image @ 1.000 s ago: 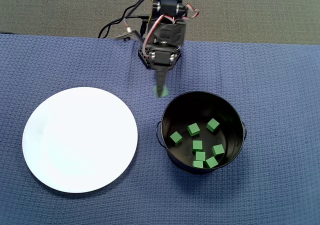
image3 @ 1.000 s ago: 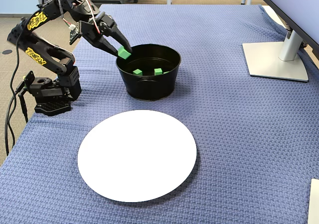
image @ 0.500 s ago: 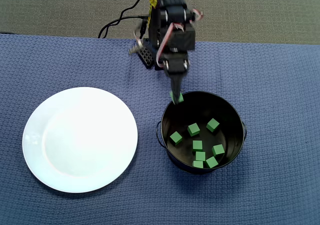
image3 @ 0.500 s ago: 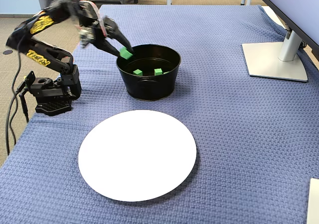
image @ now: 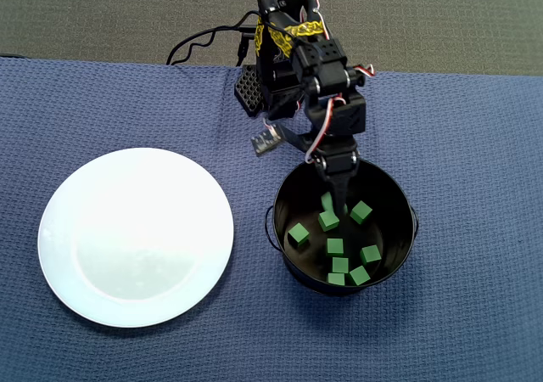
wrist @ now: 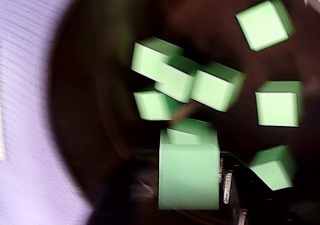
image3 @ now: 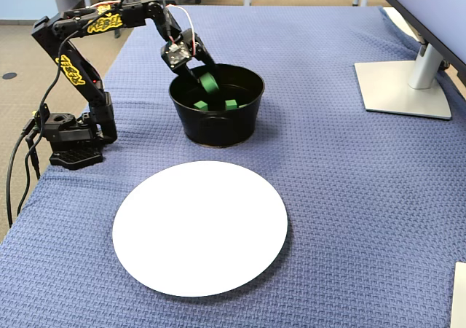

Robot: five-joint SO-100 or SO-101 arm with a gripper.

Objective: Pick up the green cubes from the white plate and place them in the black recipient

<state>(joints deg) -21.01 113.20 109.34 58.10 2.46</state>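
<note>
The black recipient (image: 402, 197) (image3: 215, 128) stands right of the white plate (image: 136, 236) (image3: 200, 226), which bears no cubes. Several green cubes (image: 335, 246) (wrist: 269, 24) lie on the pot's bottom. My gripper (image: 333, 204) (image3: 208, 85) (wrist: 189, 195) reaches down inside the pot's rim at its far side, shut on one green cube (image: 327, 201) (image3: 209, 82) (wrist: 189, 177). That cube hangs just above the loose ones. In the wrist view it fills the lower middle, with a dark finger (wrist: 229, 185) against its right face; the picture is blurred.
The arm's base (image3: 73, 142) sits at the blue cloth's edge with cables (image: 204, 41) behind it. A monitor stand (image3: 403, 89) occupies the right side in the fixed view. A white object (image3: 459, 295) pokes in at the bottom right corner.
The gripper swung with its cube from beside the pot's far left rim to over the rim and down into the pot. The plate and loose cubes have not moved.
</note>
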